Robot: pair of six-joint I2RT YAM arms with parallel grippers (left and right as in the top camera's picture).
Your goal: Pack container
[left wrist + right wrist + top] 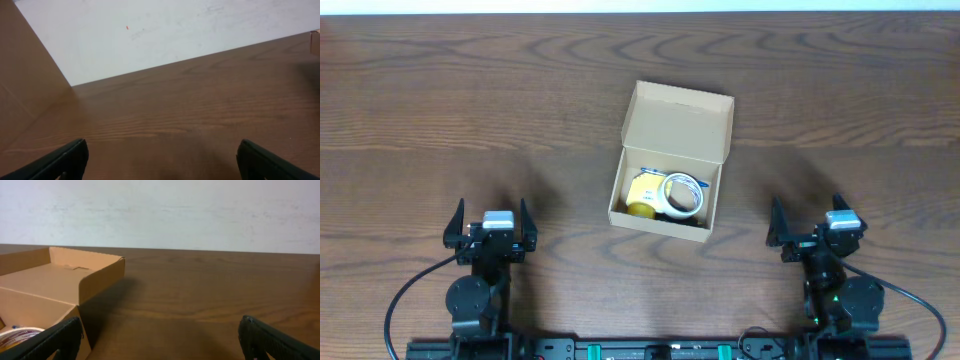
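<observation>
Tan rectangular cardboard box point(678, 125) sits w/ hinged flap lid open; yellow block point(640, 192) + white tape roll point(684, 194) inside. Left gripper point(490, 215), box's near-left, gapes empty; right gripper point(807, 212), near-right, same. I reckon lid's next: I'd push the flap from behind the box and brace the front wall vs sliding.

Bare desk point(470, 120) lies left and right of the box point(655, 223); its open lid point(678, 122) stands along the far side, barring that approach.
</observation>
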